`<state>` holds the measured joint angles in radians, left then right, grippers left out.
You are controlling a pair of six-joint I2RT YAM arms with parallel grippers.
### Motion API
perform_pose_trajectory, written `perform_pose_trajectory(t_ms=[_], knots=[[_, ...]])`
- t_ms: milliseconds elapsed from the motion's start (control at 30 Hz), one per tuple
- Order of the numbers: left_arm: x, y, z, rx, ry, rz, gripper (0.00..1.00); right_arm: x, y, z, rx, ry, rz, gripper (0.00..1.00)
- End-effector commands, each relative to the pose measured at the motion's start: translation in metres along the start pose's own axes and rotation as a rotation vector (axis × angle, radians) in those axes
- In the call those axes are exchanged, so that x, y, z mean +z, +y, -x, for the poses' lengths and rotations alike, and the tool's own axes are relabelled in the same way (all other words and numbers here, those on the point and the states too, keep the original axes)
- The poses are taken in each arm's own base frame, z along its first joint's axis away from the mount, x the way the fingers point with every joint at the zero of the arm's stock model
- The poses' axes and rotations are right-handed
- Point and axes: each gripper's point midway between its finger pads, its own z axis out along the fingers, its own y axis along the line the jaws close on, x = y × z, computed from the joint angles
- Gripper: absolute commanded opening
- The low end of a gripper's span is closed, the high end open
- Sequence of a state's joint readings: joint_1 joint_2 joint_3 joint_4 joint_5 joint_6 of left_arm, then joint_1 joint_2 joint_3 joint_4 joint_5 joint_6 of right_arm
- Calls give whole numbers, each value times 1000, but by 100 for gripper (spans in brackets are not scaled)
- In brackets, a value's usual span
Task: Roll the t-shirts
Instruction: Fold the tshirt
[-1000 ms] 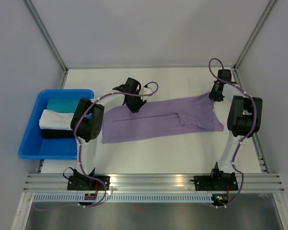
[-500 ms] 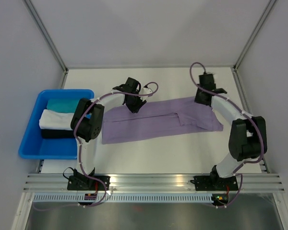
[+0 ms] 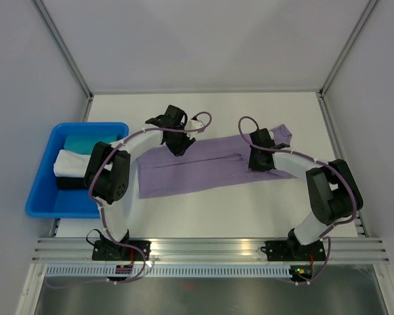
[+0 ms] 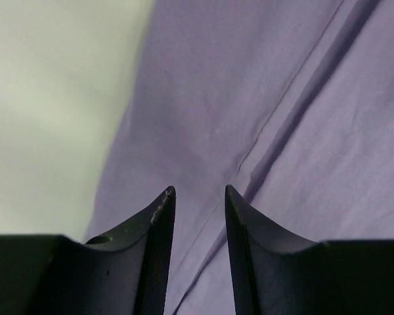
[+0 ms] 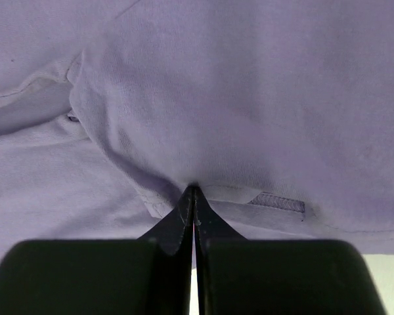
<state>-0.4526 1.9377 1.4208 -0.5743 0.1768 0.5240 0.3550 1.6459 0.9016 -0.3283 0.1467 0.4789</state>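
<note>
The shirt is laid flat across the middle of the bench, and a pucker of fabric near its right end is pinched tight in the closed right hand. The left hand is held half-open over the shirt's far left edge, with nothing gripped. For a tight roll, the pinched end is best carried low and square to the long edges. Open bench is seen nearside; the bin is parked near the left end.

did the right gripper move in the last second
Yes. In the top view the right gripper has swung left and nearer, away from the far right corner of the table, to pinch the t-shirt.
</note>
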Motion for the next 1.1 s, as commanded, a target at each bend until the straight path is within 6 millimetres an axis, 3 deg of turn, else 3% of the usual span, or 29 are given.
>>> perform_pose_trajectory(t_ms=[0, 67, 167, 233, 267, 300, 400, 467, 500, 633, 767, 800, 833, 867, 933, 967, 1000, 1067], knots=[[-27, 2, 0, -25, -27, 32, 42, -25, 4, 15, 26, -47, 18, 0], [-37, 7, -7, -43, -27, 50, 42, -52, 2, 37, 39, -131, 17, 0], [-45, 17, -23, -91, -16, 73, 42, -79, -4, 52, 74, -187, 23, 0], [-51, 24, -34, -127, -10, 88, 42, -76, -26, 48, 128, -172, -16, 0], [-52, 25, -39, -138, -8, 88, 42, -72, -33, 42, 157, -147, -10, 0], [-57, 24, -39, -141, -20, 85, 42, -60, -57, 33, 231, -118, -36, 0], [-62, 14, -45, -145, -30, 60, 43, -36, -99, 16, 372, -84, -83, 0], [-62, 8, -50, -145, -24, 40, 43, -21, -106, 4, 394, -51, -105, 0], [-62, 5, -52, -145, -18, 26, 44, -15, -119, 9, 438, -66, -118, 0], [-63, -1, -55, -154, -5, 0, 44, 15, -136, 6, 468, -5, -148, 0], [-72, -7, -58, -155, 12, -15, 44, 51, -148, 31, 469, 47, -188, 0], [-74, -7, -58, -152, 12, -15, 45, 54, -145, 66, 480, -2, -170, 0], [-77, -9, -60, -149, 16, -20, 45, 71, -143, 68, 494, 29, -161, 0], [-78, -10, -61, -150, 20, -21, 45, 72, -135, 114, 508, -43, -114, 0], [-77, -9, -65, -152, 39, -15, 45, 80, -121, 141, 490, -37, -77, 0], [-76, -9, -67, -154, 52, -10, 45, 82, -109, 174, 458, -71, -61, 0], [-71, -6, -74, -154, 82, 4, 45, 79, -105, 175, 439, -45, -74, 0], [-64, -3, -83, -165, 115, 15, 45, 63, -100, 197, 409, -94, -80, 6]])
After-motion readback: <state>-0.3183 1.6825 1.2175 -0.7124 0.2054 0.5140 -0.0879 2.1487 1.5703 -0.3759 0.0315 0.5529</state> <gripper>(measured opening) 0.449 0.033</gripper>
